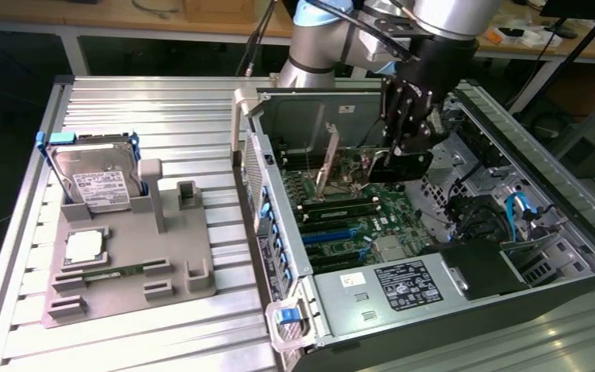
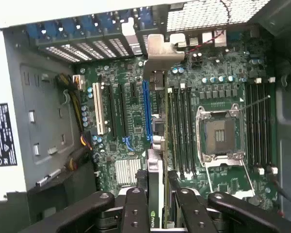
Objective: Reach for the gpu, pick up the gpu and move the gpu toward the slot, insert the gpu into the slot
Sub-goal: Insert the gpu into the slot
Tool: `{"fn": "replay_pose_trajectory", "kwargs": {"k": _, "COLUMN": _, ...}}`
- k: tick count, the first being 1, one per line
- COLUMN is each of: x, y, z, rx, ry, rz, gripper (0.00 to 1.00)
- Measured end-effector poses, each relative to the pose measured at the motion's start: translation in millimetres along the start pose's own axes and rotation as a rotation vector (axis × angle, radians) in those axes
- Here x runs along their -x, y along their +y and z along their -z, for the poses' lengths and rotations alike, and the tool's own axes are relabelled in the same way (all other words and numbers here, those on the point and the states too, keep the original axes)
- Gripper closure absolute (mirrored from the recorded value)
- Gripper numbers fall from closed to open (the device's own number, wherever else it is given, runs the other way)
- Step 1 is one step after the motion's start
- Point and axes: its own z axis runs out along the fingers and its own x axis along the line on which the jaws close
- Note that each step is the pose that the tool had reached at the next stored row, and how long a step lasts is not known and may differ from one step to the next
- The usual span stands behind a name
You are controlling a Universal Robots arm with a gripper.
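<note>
Has the gpu (image 2: 155, 174) clamped edge-on between the fingers (image 2: 136, 208) of the tool (image 2: 158, 196), which is narrowed onto the card's thickness rather than closed on nothing. Holds it upright inside the open computer case (image 1: 276, 108), above the motherboard (image 2: 131, 121) and seated in nothing. Sets its long edge nearly parallel with the slot (image 2: 145, 111), the long blue socket, and seemingly just beside that line, on the side of the black memory sockets (image 2: 182, 131). Cannot tell how high above the board. Finds the square metal CPU socket (image 2: 220, 136) beyond the memory sockets, open and bare.

Puts, in the exterior view, the gpu (image 1: 352, 164) at about one o'clock from the middle of the motherboard, with the tool (image 1: 399, 159) gripping it from three o'clock. Sees blue sockets on the board at roughly seven o'clock from the card, apart from it. Finds the hard drive (image 1: 96, 182) standing in a grey holder (image 1: 132, 256) on the desk (image 1: 122, 101), at nine o'clock from the computer case and well apart.

Judges the reach and the pick-up done, going by the grip and the lifted card. Judges the move toward the slot well along, with rough alignment showing. Counts the insertion as not yet done, since no part of the card's edge sits in the blue socket.
</note>
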Motion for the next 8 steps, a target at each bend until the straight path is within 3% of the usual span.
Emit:
{"fn": "replay_pose_trajectory", "kwargs": {"k": 1, "x": -0.2, "y": 0.0, "z": -2.6, "rx": -0.0006, "ry": -0.0581, "rz": 0.045, "gripper": 0.73}}
{"fn": "replay_pose_trajectory", "kwargs": {"k": 3, "x": -9.2, "y": 6.4, "z": -36.5, "rx": -0.0021, "ry": -0.0589, "rz": 0.076, "gripper": 0.73}}
{"fn": "replay_pose_trajectory", "kwargs": {"k": 5, "x": -18.0, "y": 6.1, "z": -54.1, "rx": -0.0023, "ry": -0.0590, "rz": 0.082, "gripper": 0.73}}
{"fn": "replay_pose_trajectory", "kwargs": {"k": 7, "x": -24.3, "y": 28.3, "z": -70.8, "rx": -0.0023, "ry": -0.0589, "rz": 0.082, "gripper": 0.73}}
{"fn": "replay_pose_trajectory", "kwargs": {"k": 8, "x": -27.5, "y": 30.8, "z": -77.4, "rx": -0.0040, "ry": -0.0590, "rz": 0.083, "gripper": 0.73}}
